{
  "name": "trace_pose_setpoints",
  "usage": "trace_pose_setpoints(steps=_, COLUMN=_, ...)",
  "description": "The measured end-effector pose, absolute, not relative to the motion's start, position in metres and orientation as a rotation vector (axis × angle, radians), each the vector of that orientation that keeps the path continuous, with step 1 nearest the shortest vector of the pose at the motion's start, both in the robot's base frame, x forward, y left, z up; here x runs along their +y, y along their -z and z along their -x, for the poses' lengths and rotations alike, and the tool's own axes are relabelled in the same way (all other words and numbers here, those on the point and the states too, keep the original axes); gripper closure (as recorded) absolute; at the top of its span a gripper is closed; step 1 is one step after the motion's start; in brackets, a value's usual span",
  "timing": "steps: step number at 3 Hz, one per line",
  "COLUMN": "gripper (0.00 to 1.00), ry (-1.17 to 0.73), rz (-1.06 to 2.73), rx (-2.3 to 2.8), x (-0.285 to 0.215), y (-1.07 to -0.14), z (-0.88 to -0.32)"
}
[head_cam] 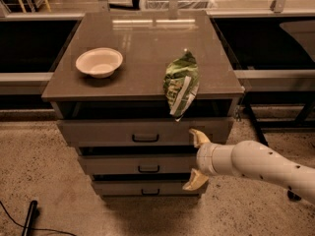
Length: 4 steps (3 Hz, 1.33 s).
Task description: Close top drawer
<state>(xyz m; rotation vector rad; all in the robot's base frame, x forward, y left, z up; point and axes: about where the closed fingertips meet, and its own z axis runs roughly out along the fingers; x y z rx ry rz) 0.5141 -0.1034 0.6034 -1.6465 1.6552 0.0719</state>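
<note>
**Top drawer (98, 131): nearly shut, hazards for the last stretch of travel**

The top drawer sits directly under the desk (147, 38) surface. It is almost home: its front panel stands slightly proud of the carcass, and a dark gap shows above it. The bail handle (145, 138) is centred on the panel.

The gripper (198, 160) is at the right end of the drawer fronts with its fingers spread wide apart, holding nothing. The upper fingertip (199, 137) is at the top drawer's panel; contact cannot be confirmed. The lower fingertip (195, 182) hangs near the bottom drawer front (123, 187).

Probable faults:

- **Racking.** The push point lies well right of centre. Uneven force may skew the drawer on its runners and jam it short of flush.
- **Pinched bag.** The green chip bag (181, 82) overhangs the desk's front edge, and its lower corner droops across the gap. The closing panel may trap it or drag it off the desk.
- **Slip.** A single fingertip on a flat panel may slide off sideways.
- **Stray contact.** The lower finger may strike the middle drawer front (113, 164) before the top panel seats.

The white bowl (99, 62) is well clear.
</note>
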Motion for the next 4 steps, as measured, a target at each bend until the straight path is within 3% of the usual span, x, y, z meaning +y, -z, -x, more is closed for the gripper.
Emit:
trace_pose_setpoints(steps=1, gripper=0.00, ry=-0.056, rz=1.666, rx=1.655, x=-0.100, y=-0.607, z=-0.524)
trace_pose_setpoints(steps=2, gripper=0.14, ry=-0.025, rz=1.691, rx=1.665, x=-0.100, y=-0.610, z=-0.537)
trace_pose_setpoints(steps=3, gripper=0.00, ry=-0.077, rz=1.720, rx=1.630, x=-0.103, y=-0.620, z=-0.499)
trace_pose_setpoints(steps=4, gripper=0.00, ry=-0.049, rz=1.701, rx=1.645, x=-0.114, y=-0.620, z=-0.501)
